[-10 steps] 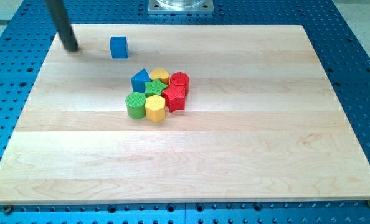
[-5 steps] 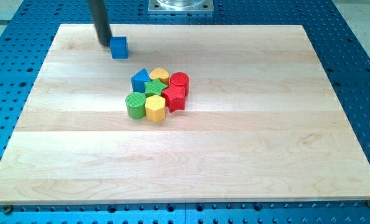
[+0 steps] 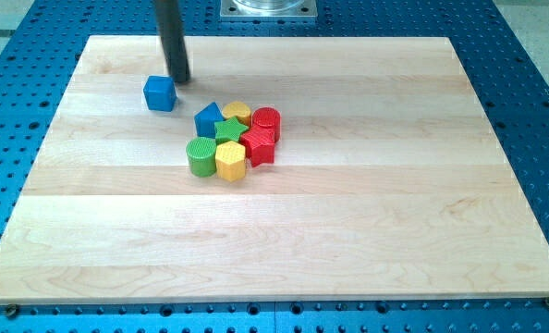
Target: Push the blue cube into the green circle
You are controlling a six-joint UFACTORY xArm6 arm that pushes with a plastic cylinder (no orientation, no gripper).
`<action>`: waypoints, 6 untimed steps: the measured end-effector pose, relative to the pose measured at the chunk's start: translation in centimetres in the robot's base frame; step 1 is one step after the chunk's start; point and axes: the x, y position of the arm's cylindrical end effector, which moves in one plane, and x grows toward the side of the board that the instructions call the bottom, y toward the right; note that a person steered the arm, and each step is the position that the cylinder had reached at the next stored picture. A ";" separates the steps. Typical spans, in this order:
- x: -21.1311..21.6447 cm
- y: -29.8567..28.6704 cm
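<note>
The blue cube [image 3: 160, 93] lies on the wooden board [image 3: 367, 222] at the upper left. My tip [image 3: 180, 78] stands just above and to the right of the cube, very close to its top right corner. The green circle [image 3: 201, 156] is a green cylinder at the lower left of a tight cluster near the board's middle, below and to the right of the cube.
The cluster also holds a blue triangle [image 3: 207, 119], a yellow cylinder [image 3: 237, 113], a green star [image 3: 228, 130], a red cylinder [image 3: 266, 120], a red star [image 3: 259, 146] and a yellow hexagon [image 3: 230, 161]. A metal mount [image 3: 268, 8] sits at the view's top.
My tip swept right along the board's top, from the cube's left to its upper right. The blue cube slid down and to the left, and turned a little.
</note>
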 end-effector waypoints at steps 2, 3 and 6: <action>9.0 2.2; 6.3 -0.6; 9.5 0.9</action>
